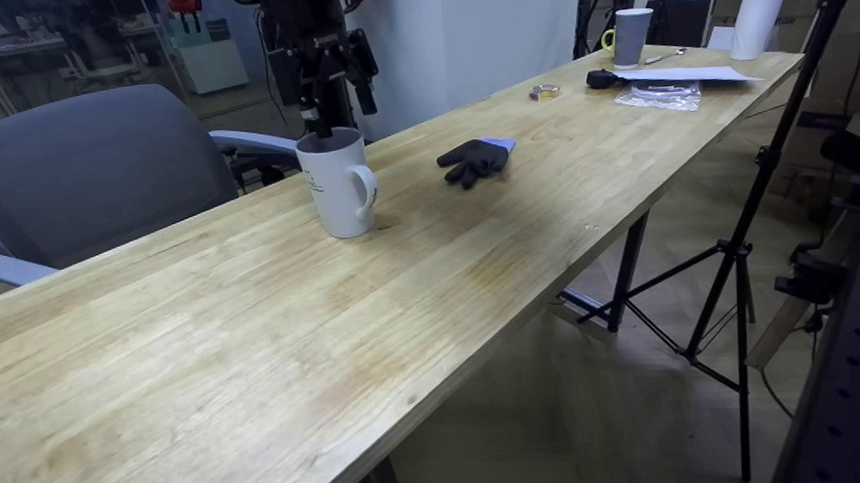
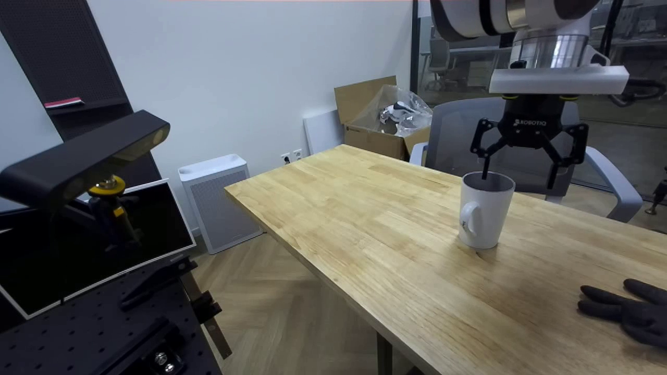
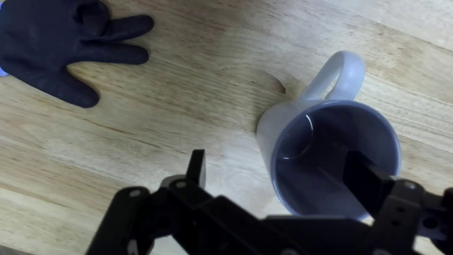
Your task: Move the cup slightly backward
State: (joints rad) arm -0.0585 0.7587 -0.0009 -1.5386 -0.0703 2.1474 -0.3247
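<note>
Bench (image 1: 259,353) nearest us, white mug (image 1: 333,191) upright near its far side: we judge this the lining-up before a grasp.
In an exterior view, our pincer (image 1: 346,123) points down, a fingertip (image 1: 321,128) at the mug's mouth, depth unclear. In an exterior view, its fingers (image 2: 553,176) stand spread, gripping nothing. In the wrist view, the mug's wall (image 3: 270,136) lies between them, the handle (image 3: 350,78) clear; next, we think, we should sink a little, pinch that wall, then ease the mug slightly backward.
</note>
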